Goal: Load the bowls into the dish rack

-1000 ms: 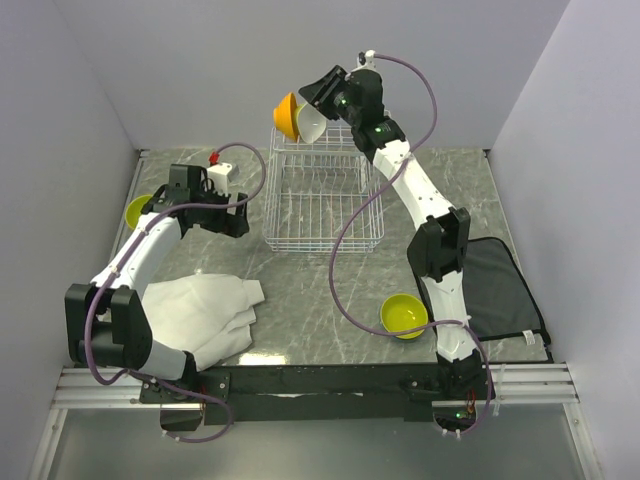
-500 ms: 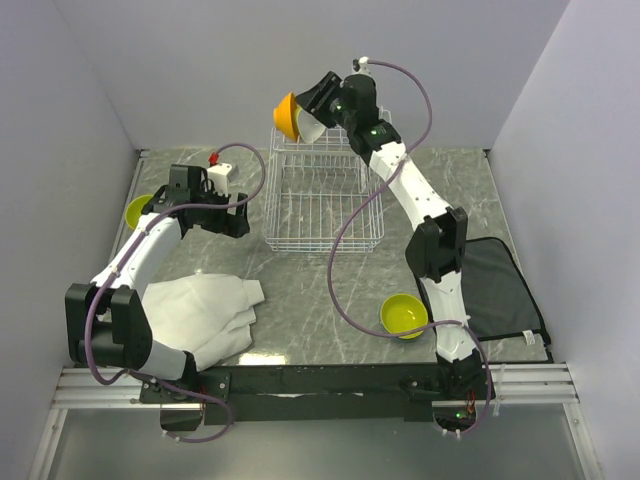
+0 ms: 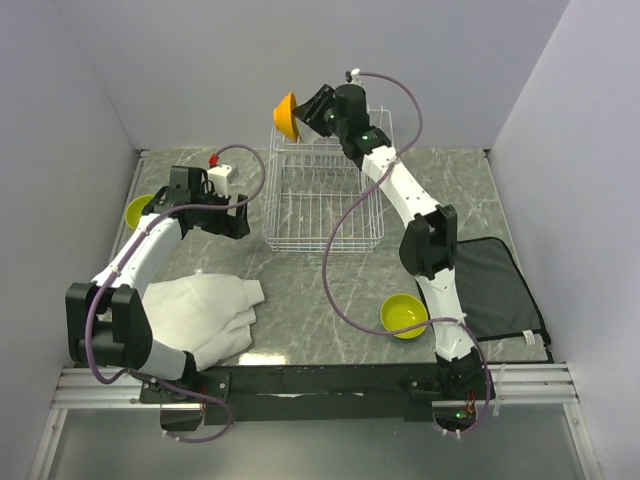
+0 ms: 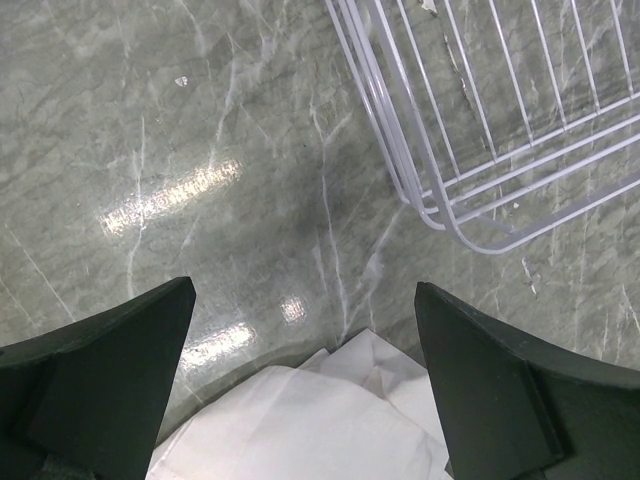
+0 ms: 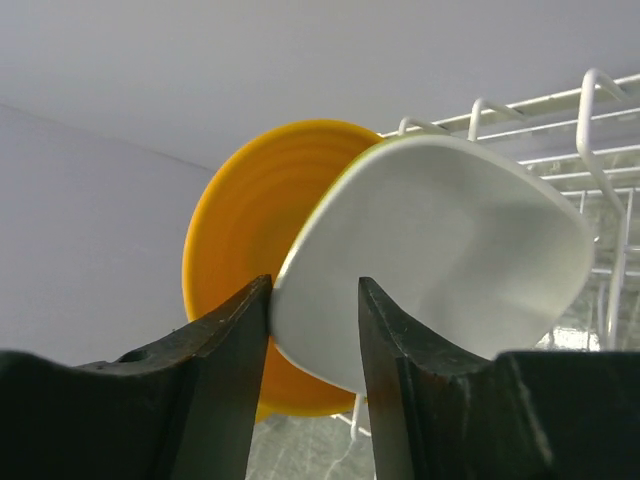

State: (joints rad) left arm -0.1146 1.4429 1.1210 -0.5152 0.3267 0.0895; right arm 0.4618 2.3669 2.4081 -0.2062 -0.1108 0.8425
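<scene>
The right fingers (image 5: 222, 350) are clamped on the near rim of a small round plastic bowl with a pale white inside (image 5: 440, 250), held on its side just beyond their tips. Directly behind it, perhaps touching, a ribbed orange plastic bowl (image 5: 235, 235) appears to stand on edge among the raised prongs at the far left corner of the white wire dish rack (image 3: 322, 247). The left fingers (image 4: 110, 350) are spread wide, gripping nothing, above the grey marble tabletop (image 4: 200, 120), with the rack's near corner ahead to their right and a white cloth (image 4: 330, 420) beneath. To seat it well, probably keep the bowl on edge, lower it between prongs beside the orange one, and let go only once the wires carry it.
</scene>
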